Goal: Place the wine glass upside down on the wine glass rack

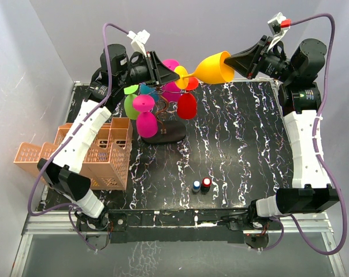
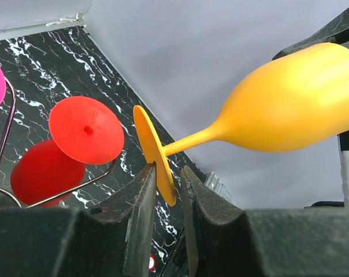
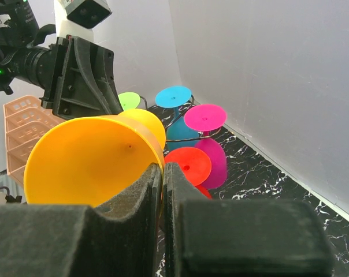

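Arms reach high over the worktop [image 1: 238, 144]. Right pincer [image 1: 229, 59] squeezes the yellow wine glass [image 1: 215, 68] by its rim; left pincer [image 1: 175, 73] sits slightly open around its foot.

You have an orange crate [image 1: 99, 153] at the left edge of the black marbled table [image 1: 238, 138]. Near the middle, a blue-capped bottle [image 1: 196, 186] stands just left of a red-capped bottle [image 1: 206, 184]. Near the centre at the back cluster a red glass [image 1: 187, 106], a pink glass [image 1: 145, 122] and a green glass [image 1: 131, 105].
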Controlling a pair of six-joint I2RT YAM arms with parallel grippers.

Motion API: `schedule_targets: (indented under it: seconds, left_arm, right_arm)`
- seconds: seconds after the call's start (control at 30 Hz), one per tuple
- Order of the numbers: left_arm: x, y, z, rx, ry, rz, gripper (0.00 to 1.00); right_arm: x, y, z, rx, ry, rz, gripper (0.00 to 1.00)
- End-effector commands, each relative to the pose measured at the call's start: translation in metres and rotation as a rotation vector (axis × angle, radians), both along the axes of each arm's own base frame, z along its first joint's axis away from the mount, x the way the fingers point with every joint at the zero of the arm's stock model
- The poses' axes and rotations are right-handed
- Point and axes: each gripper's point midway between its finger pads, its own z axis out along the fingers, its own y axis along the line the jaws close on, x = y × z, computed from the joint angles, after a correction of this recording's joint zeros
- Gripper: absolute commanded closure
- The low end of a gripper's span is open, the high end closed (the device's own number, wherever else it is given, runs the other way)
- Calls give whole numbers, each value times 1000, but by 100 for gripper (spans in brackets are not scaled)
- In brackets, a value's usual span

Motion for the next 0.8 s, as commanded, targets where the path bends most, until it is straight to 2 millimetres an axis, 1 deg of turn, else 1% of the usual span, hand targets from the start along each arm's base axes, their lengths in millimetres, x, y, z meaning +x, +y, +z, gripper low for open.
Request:
schedule_targets:
  seconds: [0.0,0.17,0.2,0.4,0.47,0.57,0.6,0.77]
  left_arm:
    - [-4,-4,1,-16,-2,-33,78]
    - [-2,-6,-2,-15,6,-33,80]
    - [-2,-6,-2,-15,6,-33,80]
    - [-3,-7,-2,-20,8,-37,83]
    - [-3,-7,-2,-21,9,-38,87]
    - [-3,-7,0,-22,8,-35,99]
    - [-4,-6,0,-21,4,-35,100]
    - [-5,-2,4,-5,-23,-17,100]
  right_arm:
    - [-13,3,17,-9,-90,13,92]
    - [-14,3,16,-11,-91,18,92]
    - [-18,11,16,-11,-92,45,92]
    - [-19,14,14,-16,-91,57,92]
    - [-19,15,13,-17,-91,59,92]
    - [-18,14,12,-21,-94,48,92]
    - [-17,13,11,-25,-96,43,92]
    - [-16,11,9,-38,-102,26,92]
